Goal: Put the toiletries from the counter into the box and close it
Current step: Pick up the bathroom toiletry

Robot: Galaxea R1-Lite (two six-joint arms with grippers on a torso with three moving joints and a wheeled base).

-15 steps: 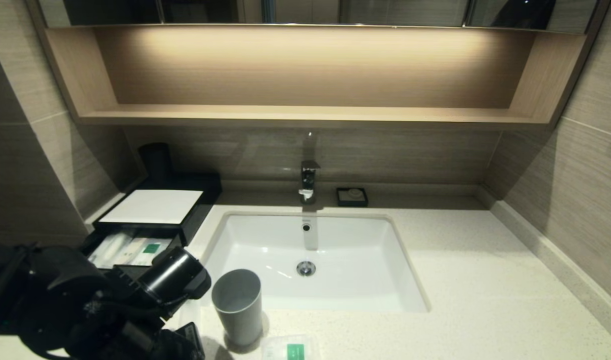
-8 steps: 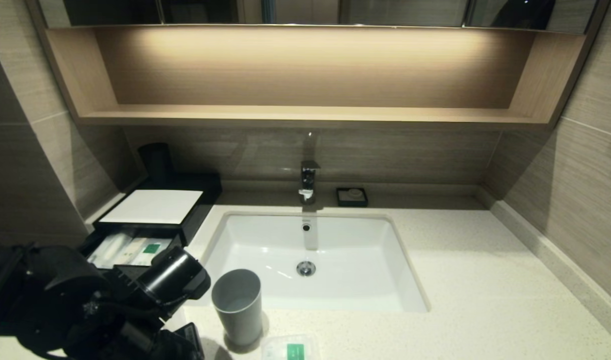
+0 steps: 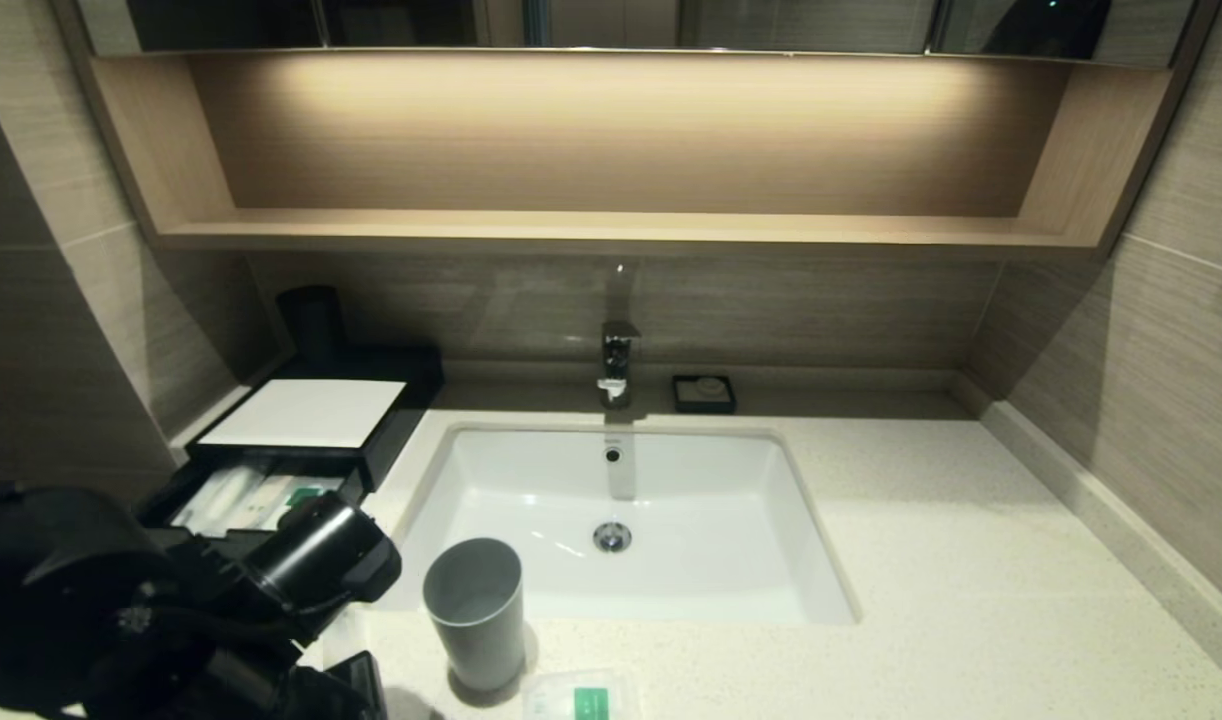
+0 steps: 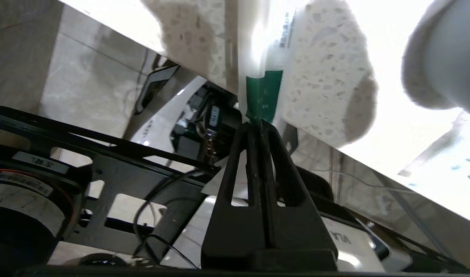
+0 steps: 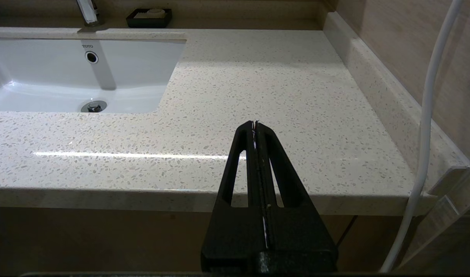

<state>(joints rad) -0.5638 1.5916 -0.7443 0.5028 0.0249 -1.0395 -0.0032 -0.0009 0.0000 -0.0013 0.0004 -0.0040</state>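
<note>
A long narrow translucent packet [image 4: 264, 92] with a green label lies on the cream speckled counter [image 3: 971, 560] at its front left edge. My left gripper [image 4: 258, 124] is shut on the label end of it. In the head view the left arm [image 3: 171, 610] covers that spot. The black box [image 3: 306, 412] with a white top stands at the back left; its drawer [image 3: 251, 500] is pulled out and holds packets. A small squarish packet [image 3: 581, 697] lies near the front edge. My right gripper [image 5: 255, 123] is shut and empty, off the counter's front right.
A grey cup [image 3: 474, 610] stands upright just right of my left arm, between it and the small packet. The white sink [image 3: 621, 520], the faucet [image 3: 617, 360] and a black soap dish [image 3: 704, 393] lie behind. A black cup [image 3: 311, 320] stands behind the box.
My left gripper has shut on the long packet. The left arm has shifted a little left and lower in the head view, uncovering more of the drawer's front.
</note>
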